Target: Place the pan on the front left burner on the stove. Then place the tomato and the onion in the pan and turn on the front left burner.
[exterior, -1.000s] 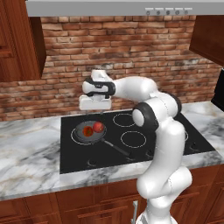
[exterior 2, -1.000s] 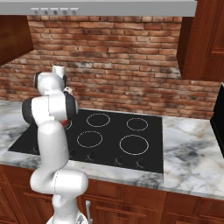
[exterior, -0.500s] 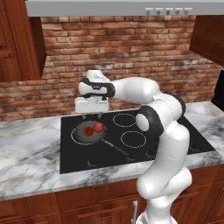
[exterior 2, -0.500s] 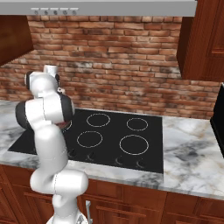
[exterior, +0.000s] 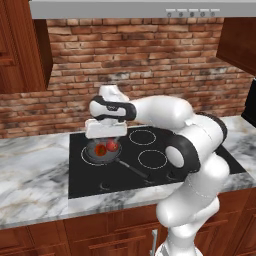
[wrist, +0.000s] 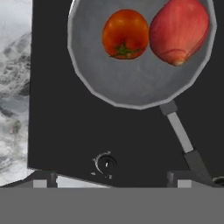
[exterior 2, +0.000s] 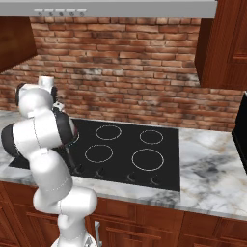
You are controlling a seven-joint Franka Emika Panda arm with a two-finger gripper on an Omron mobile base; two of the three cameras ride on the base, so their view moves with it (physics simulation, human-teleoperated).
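**Over the stove, tool spread wide just this side of the loaded pan**

Nearest the room's edge, the marble counter runs along the front, with wooden cabinet doors below it. Set into the counter is the stove, a flat sheet of black glass with a row of small dark knobs along its near edge; one knob shows clearly in the hand view, just this side of the pan.

A little further in, the pan sits on the front left burner, its white ring peeping out around the pan's rim. The long black handle angles toward the near right, across the glass. Inside the pan lie the tomato and the onion, side by side and touching or nearly so.

Over the glass just this side of the pan hangs the tool, pointing down, its fingers spread wide apart and holding nothing. It is clear of the pan and its contents.

Beyond the stove rises a red brick wall, with a grey hood overhead and dark wooden cupboards at either side.
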